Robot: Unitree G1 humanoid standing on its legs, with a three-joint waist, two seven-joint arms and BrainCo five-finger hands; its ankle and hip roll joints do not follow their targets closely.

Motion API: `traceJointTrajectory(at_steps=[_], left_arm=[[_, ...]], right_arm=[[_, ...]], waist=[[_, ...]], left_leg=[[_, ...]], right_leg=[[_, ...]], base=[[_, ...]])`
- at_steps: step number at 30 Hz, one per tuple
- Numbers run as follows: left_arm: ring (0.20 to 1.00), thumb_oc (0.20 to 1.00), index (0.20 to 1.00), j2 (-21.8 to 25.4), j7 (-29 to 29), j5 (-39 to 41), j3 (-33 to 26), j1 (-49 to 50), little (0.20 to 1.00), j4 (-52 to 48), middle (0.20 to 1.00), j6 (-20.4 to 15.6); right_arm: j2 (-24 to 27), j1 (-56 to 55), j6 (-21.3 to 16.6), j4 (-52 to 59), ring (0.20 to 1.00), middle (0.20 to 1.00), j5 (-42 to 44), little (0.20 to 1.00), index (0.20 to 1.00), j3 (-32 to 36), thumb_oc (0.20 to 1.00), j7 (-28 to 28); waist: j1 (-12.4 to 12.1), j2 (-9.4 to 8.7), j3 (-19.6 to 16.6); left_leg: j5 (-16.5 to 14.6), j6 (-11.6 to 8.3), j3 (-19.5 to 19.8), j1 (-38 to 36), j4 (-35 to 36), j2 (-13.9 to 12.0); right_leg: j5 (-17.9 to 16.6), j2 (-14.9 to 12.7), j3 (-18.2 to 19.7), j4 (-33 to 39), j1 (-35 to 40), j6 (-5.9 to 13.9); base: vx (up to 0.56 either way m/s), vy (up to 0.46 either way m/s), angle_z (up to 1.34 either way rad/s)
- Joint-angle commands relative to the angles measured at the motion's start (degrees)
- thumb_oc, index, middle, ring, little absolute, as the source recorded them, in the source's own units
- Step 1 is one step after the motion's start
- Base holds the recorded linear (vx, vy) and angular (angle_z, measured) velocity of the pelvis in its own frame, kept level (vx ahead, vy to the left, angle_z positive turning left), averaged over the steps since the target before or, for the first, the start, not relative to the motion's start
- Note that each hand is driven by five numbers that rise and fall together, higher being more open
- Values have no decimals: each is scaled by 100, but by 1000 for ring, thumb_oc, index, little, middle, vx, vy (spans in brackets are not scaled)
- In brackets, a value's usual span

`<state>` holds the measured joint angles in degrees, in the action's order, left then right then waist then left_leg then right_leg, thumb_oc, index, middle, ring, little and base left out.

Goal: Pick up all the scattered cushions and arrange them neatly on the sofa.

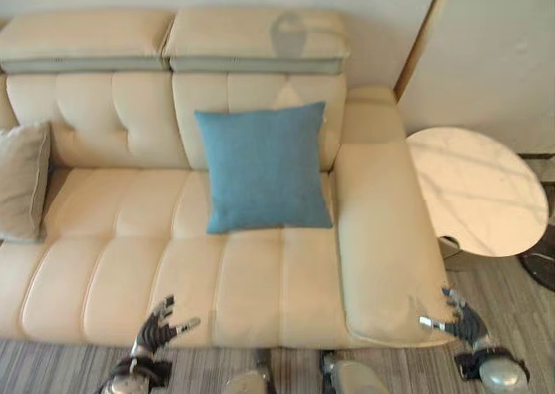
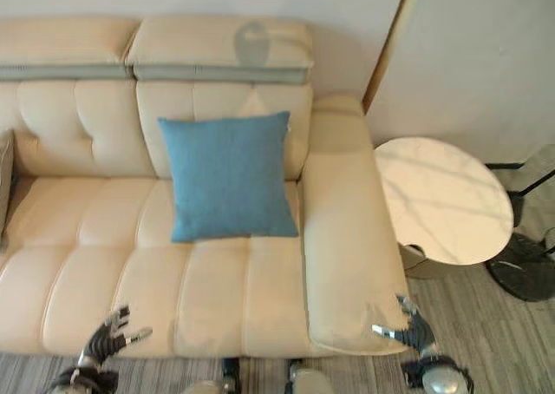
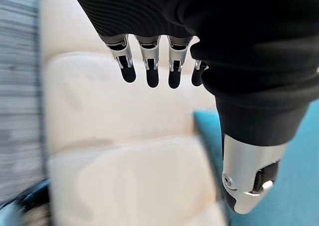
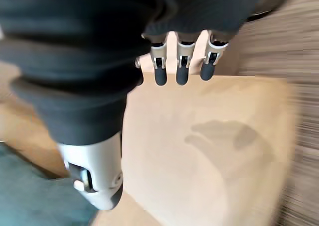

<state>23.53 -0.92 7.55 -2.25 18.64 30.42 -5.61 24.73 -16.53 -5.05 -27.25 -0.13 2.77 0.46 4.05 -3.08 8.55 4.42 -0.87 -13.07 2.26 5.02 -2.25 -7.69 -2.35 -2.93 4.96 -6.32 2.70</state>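
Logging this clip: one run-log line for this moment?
blue cushion upright on sofa | grey cushion at sofa's left end | left hand open | right hand open

We see a sofa (image 1: 113, 238) in smooth cream upholstery, seemingly leather, with a soft sheen on its tufted panels. The blue cushion (image 1: 263, 167) is matt woven cloth with a fine grain; the beige cushion (image 1: 22, 181) looks like plain matt fabric too. The round table (image 1: 475, 188) has a glossy, marble-like top. The floor (image 1: 61, 364) is a rough, striped grey carpet. Our left hand (image 3: 149, 61) has shiny metal fingers with dark matt tips under a ribbed black cover.
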Motion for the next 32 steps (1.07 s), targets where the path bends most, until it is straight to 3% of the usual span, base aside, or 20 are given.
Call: traceJointTrajectory(at_steps=[1, 4, 5, 7, 9, 10, 11, 12, 13, 16, 18, 19, 20, 23, 24, 28, 32], left_arm=[[1000, 1000, 1000, 341, -20, -273, -40, -320, 1000, -31, 1000, -163], [1000, 1000, 1000, 595, 97, -280, 48, -657, 1000, -114, 1000, -180], [1000, 1000, 1000, 596, 97, -280, 48, -661, 1000, -113, 1000, -180], [1000, 1000, 1000, 600, 237, -145, -37, -725, 1000, -177, 1000, -190], [1000, 1000, 1000, 530, 303, -99, -57, -706, 1000, -190, 1000, -183], [1000, 1000, 1000, 446, 375, -67, -48, -710, 1000, -155, 1000, -192], [1000, 1000, 1000, 375, 418, -58, -50, -736, 1000, -89, 1000, -191], [1000, 1000, 1000, 271, 473, -52, -11, -779, 1000, 39, 1000, -174], [1000, 1000, 1000, 219, 476, -64, -13, -770, 1000, 58, 1000, -162], [1000, 1000, 1000, 112, 546, -14, -17, -818, 1000, 99, 1000, -161], [1000, 1000, 1000, -1, 492, 33, -8, -799, 1000, 33, 1000, -156], [1000, 1000, 1000, -56, 429, 96, -14, -737, 1000, -2, 1000, -191], [1000, 1000, 1000, -50, 424, 142, -22, -746, 1000, 9, 1000, -187], [1000, 1000, 1000, -92, 465, 178, 6, -740, 1000, 24, 1000, -173], [1000, 1000, 1000, -110, 503, 100, 61, -751, 1000, 79, 1000, -165], [1000, 1000, 1000, -133, 582, 97, 35, -772, 1000, 165, 1000, -163], [1000, 1000, 1000, -119, 563, -17, -20, -678, 1000, 246, 1000, -125]], right_arm=[[108, 314, -120, -32, 1000, 1000, -41, 1000, 1000, -156, 1000, -10], [-22, 411, -142, -216, 1000, 1000, 118, 1000, 1000, -270, 1000, -44], [-24, 415, -144, -219, 1000, 1000, 118, 1000, 1000, -270, 1000, -44], [-195, 351, -108, -421, 1000, 1000, 215, 1000, 1000, -226, 1000, -110], [-248, 322, -92, -448, 1000, 1000, 203, 1000, 1000, -186, 1000, -148], [-260, 330, -74, -420, 1000, 1000, 212, 1000, 1000, -149, 1000, -196], [-257, 373, -52, -443, 1000, 1000, 245, 1000, 1000, -132, 1000, -250], [-218, 523, -25, -491, 1000, 1000, 282, 1000, 1000, -128, 1000, -339], [-185, 548, -5, -459, 1000, 1000, 263, 1000, 1000, -122, 1000, -351], [-60, 705, -1, -487, 1000, 1000, 268, 1000, 1000, -146, 1000, -434], [27, 750, 24, -395, 1000, 1000, 241, 1000, 1000, -141, 1000, -451], [33, 709, -5, -340, 1000, 1000, 260, 1000, 1000, -112, 1000, -429], [42, 704, -2, -326, 1000, 1000, 248, 1000, 1000, -114, 1000, -413], [32, 709, 6, -361, 1000, 1000, 219, 1000, 1000, -119, 1000, -424], [25, 743, 16, -495, 1000, 1000, 209, 1000, 1000, -154, 1000, -446], [-77, 773, 35, -712, 1000, 1000, 256, 1000, 1000, -184, 1000, -472], [-116, 835, 75, -878, 1000, 1000, 251, 1000, 1000, -232, 1000, -477]], waist=[[147, -25, 11], [89, 57, 195], [84, 59, 180], [-30, 112, 137], [-71, 69, 102], [-127, 35, 70], [-179, 29, 28], [-255, 55, 12], [-273, 92, 20], [-309, 130, 214], [-263, 64, 358], [-180, -53, 333], [-152, -81, 305], [-119, -56, 239], [-89, 24, 152], [-17, 114, -106], [-57, 134, -184]], left_leg=[[-388, -72, -117, -133, -2, 84], [-137, -53, -110, 71, -16, -127], [-124, -56, -115, 93, -12, -132], [6, -60, -92, 266, -22, -231], [72, -86, -58, 327, -35, -202], [186, -138, -36, 423, -27, -185], [314, -205, -38, 606, -27, -181], [512, -325, -42, 920, -33, -228], [574, -373, -44, 1017, -27, -272], [585, -481, 158, 1215, -275, -301], [24, -391, 671, 1301, -1077, -56], [-580, -324, 716, 1052, -1579, 64], [-788, -314, 802, 861, -1681, 126], [-887, -294, 964, 578, -1534, 192], [-866, -238, 1025, 318, -1180, 205], [-604, -224, 1026, -46, -245, 237], [-531, -184, 1018, -255, -2, 235]], right_leg=[[391, -91, 43, -700, -64, 756], [912, 0, 85, -2024, -180, 691], [902, 6, 90, -2027, -208, 686], [996, -176, -112, -3145, 20, 597], [958, -181, -94, -3161, 164, 602], [1077, -100, -80, -2681, 414, 551], [1318, 1, -18, -2275, 619, 511], [1734, 159, 55, -1491, 837, 324], [1824, 211, 37, -1235, 887, 251], [1763, 229, 41, -1170, 768, 180], [1568, 88, -54, -1198, 536, 198], [1327, -113, -75, -1038, 413, 248], [1194, -165, -44, -954, 356, 266], [1090, -141, 21, -772, 330, 280], [1032, -69, 53, -655, 335, 310], [832, -8, -41, -312, 359, 368], [777, 15, -30, -212, 488, 389]], base=[[-297, -28, -65], [-362, -16, -40], [-286, -31, 5], [-323, -105, 6], [-159, -120, 10], [-151, -145, 10], [-323, -256, 13], [-354, -219, 7], [-377, -190, 13], [-284, -74, 5], [-504, -48, 7], [-388, -10, -1], [-278, -4, 3], [-110, 32, -7], [-39, 61, 2], [-51, 48, 3], [-34, 58, -4]])
